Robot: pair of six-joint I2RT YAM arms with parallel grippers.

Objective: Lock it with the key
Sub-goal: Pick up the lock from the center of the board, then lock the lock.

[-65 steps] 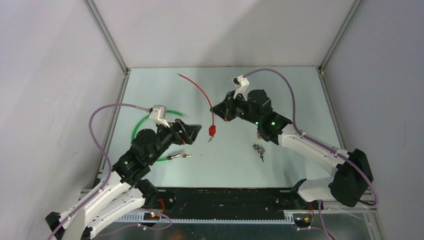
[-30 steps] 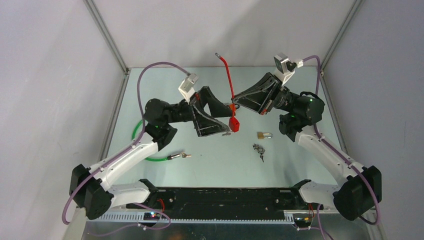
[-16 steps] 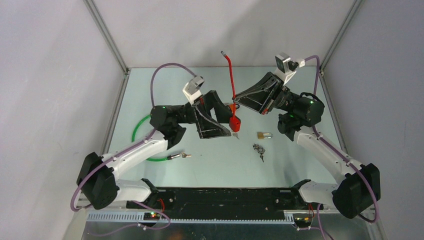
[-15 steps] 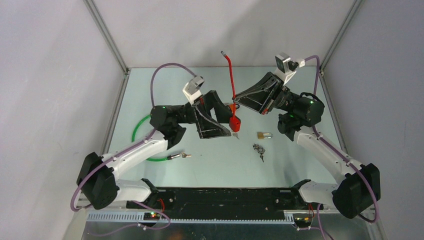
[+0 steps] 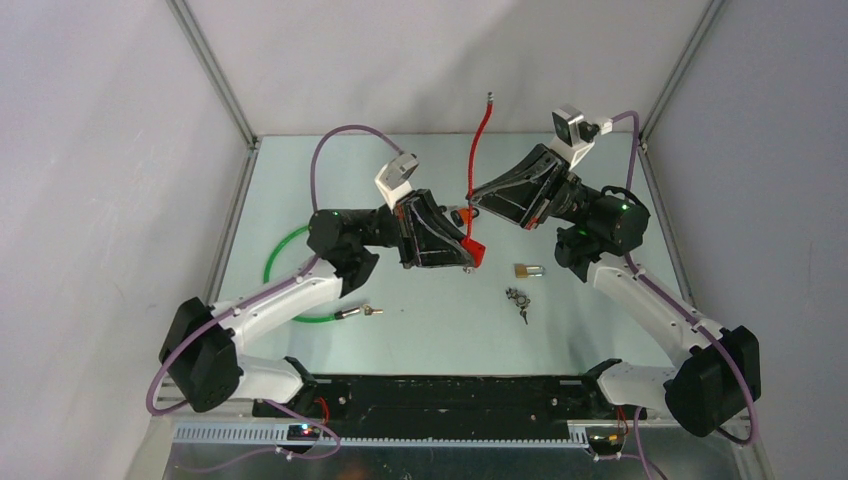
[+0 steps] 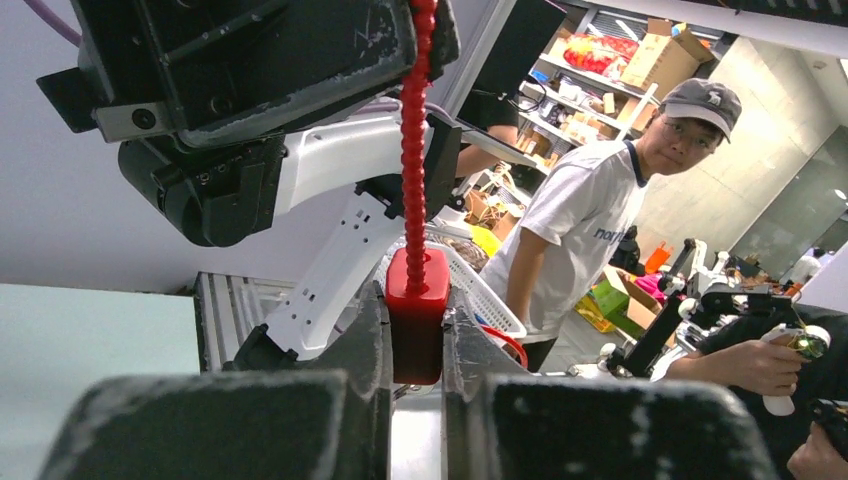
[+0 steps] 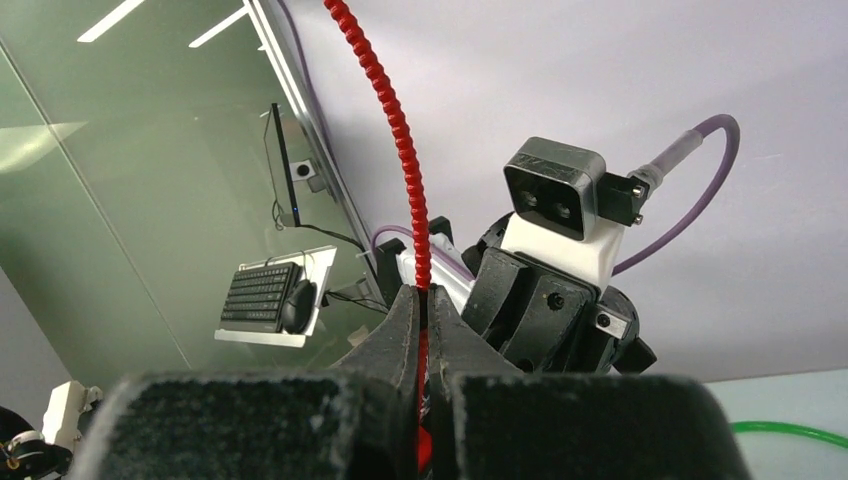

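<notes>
— Left gripper point(image 5: 467, 257) holds what?
— Clamped on the red plastic lock block point(image 6: 415, 325); right gripper point(image 5: 470, 205) pinches its ribbed red cable point(image 7: 404, 140) above.
— The key?
— Metal key bunch point(image 5: 518, 298) lies on table point(image 5: 430, 320), beside brass padlock point(image 5: 528, 270).

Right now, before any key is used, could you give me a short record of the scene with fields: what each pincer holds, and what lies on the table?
left pincer: shut on the red lock body, lifted off the table
right pincer: shut on the red cable
red cable: rises from the lock body, free end in the air
key bunch: on the table, untouched
brass padlock: on the table, just behind the key bunch
green cable: on the table, left side
</notes>
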